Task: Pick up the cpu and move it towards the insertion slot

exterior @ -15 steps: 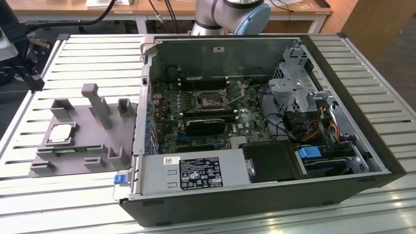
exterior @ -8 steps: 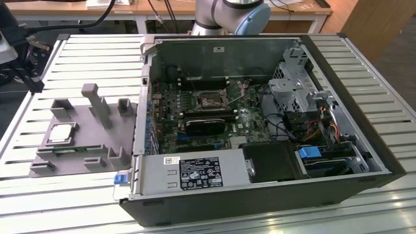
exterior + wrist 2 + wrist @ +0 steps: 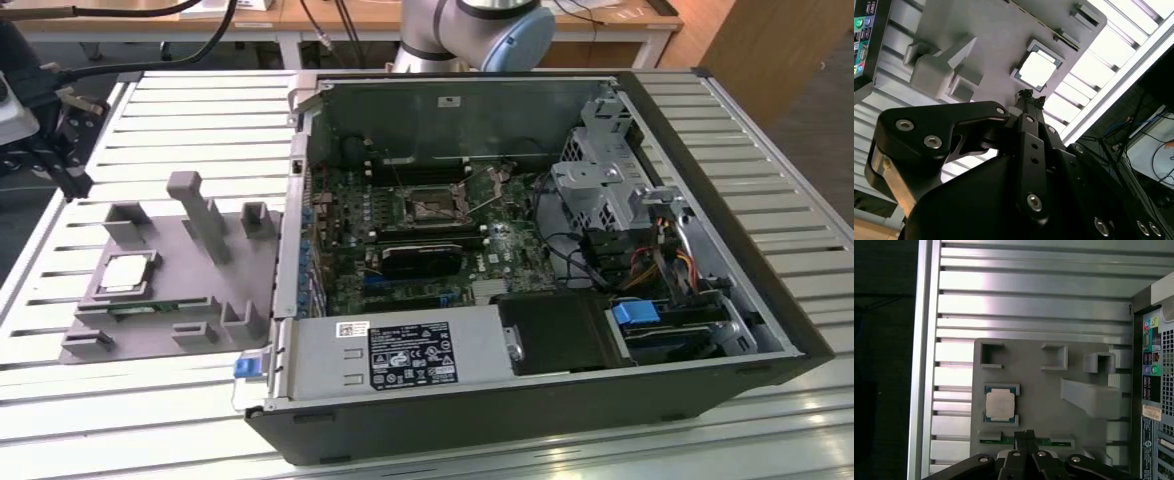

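Slatted metal table (image 3: 761, 140) — grey tray (image 3: 180, 300) w/ flat silvery cpu (image 3: 123, 272).

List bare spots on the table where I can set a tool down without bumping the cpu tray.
Free: the slatted table on the exterior view's right of the computer case, plus its slats beyond the grey tray and in front of it. Crowded: inside the case, and the tray around the cpu, which has raised blocks.

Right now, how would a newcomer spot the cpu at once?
Start at the open computer case; beside it, on the exterior view's left, lies a grey plastic tray. The cpu sits flat in a square pocket of that tray: a pale, silvery square, unlike the raised grey blocks around it.
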Controlling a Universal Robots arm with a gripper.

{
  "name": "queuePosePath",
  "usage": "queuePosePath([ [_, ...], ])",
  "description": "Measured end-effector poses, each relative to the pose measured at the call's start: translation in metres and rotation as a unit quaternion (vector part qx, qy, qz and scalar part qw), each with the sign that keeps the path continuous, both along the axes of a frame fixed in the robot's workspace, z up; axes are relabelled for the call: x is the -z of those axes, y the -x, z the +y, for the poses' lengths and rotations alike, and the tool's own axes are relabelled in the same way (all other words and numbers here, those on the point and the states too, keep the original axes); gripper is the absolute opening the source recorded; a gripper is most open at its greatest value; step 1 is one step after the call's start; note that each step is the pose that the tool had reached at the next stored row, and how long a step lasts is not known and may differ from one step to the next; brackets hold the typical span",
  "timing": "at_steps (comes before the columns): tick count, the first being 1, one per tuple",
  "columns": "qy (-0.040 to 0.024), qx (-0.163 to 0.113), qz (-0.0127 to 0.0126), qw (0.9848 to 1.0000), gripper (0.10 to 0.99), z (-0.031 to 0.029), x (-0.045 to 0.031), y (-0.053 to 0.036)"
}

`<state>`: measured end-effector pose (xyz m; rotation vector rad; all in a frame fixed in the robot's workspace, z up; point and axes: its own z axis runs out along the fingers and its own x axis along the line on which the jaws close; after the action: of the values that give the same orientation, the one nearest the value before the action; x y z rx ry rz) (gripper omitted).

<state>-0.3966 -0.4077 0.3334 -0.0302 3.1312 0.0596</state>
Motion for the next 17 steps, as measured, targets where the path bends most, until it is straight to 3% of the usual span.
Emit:
queuePosePath([
  [17, -0.0001, 0.000, -0.0089, 1.0000, 0.102, 0.0000, 0.0168, 0.0112],
])
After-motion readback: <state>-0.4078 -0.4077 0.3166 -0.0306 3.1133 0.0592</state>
